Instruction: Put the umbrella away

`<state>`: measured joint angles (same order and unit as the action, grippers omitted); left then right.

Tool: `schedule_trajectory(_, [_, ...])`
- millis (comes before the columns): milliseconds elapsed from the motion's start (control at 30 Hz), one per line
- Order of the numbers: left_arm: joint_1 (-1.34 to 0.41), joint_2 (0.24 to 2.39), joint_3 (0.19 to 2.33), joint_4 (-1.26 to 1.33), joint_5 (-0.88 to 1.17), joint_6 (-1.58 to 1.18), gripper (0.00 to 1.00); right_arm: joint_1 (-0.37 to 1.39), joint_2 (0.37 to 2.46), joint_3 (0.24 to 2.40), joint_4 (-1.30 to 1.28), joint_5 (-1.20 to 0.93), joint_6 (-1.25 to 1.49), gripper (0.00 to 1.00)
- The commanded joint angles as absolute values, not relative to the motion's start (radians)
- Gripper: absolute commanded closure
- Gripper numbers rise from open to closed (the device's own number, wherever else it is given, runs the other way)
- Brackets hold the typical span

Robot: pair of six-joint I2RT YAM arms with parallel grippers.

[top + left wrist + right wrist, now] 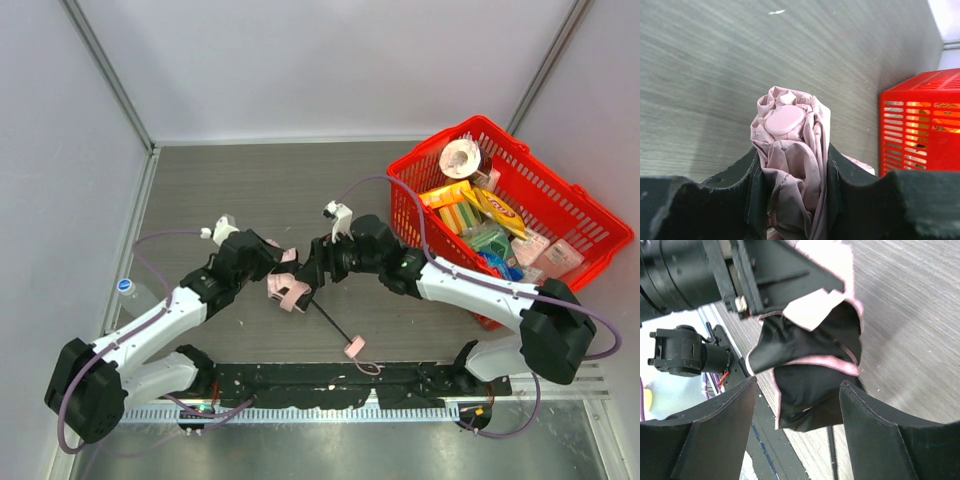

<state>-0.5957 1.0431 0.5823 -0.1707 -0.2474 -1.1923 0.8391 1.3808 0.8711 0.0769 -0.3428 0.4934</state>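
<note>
The umbrella (290, 291) hangs between my two arms near the table's middle. Its pale pink fabric is bunched, and its thin black shaft (332, 322) slants down to the small pink handle (354, 348) and the wrist loop (370, 368). My left gripper (272, 262) is shut on the bunched fabric; in the left wrist view the pink bundle (787, 120) fills the gap between the jaws of that gripper (792, 150). My right gripper (312, 275) stands open, with the fabric's black underside (810, 350) hanging just ahead of this gripper (799, 385), touching neither jaw.
A red plastic basket (590, 215) packed with groceries stands at the right of the table, also visible at the right edge of the left wrist view (920, 125). Grey walls close in the table at the back and both sides.
</note>
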Motion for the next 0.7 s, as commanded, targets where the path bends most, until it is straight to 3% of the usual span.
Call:
schedule_trajectory(0, [-0.6, 1.017, 0.678, -0.083, -0.305, -1.149, 1.0, 0.937, 1.313, 0.936, -0.063, -0.125, 0.422, 0.28])
schedule_trajectory(133, [-0.6, 1.023, 0.715, -0.115, -0.304, -1.147, 1.0, 0.992, 1.299, 0.966, -0.147, 0.098, 0.379, 0.3])
schedule_trajectory(233, [-0.6, 1.017, 0.719, -0.123, -0.304, -1.143, 1.0, 1.009, 1.293, 0.989, -0.218, 0.272, 0.394, 0.39])
schedule_trajectory(333, [-0.6, 1.008, 0.713, -0.123, -0.314, -1.129, 1.0, 1.011, 1.264, 0.977, -0.216, 0.319, 0.434, 0.45])
schedule_trajectory(367, [-0.598, 1.005, 0.712, -0.121, -0.316, -1.126, 1.0, 1.011, 1.253, 0.974, -0.216, 0.331, 0.443, 0.52])
schedule_trajectory(667, [-0.598, 0.989, 0.716, -0.109, -0.344, -1.106, 1.0, 1.011, 1.224, 0.913, -0.088, 0.105, 0.541, 0.91])
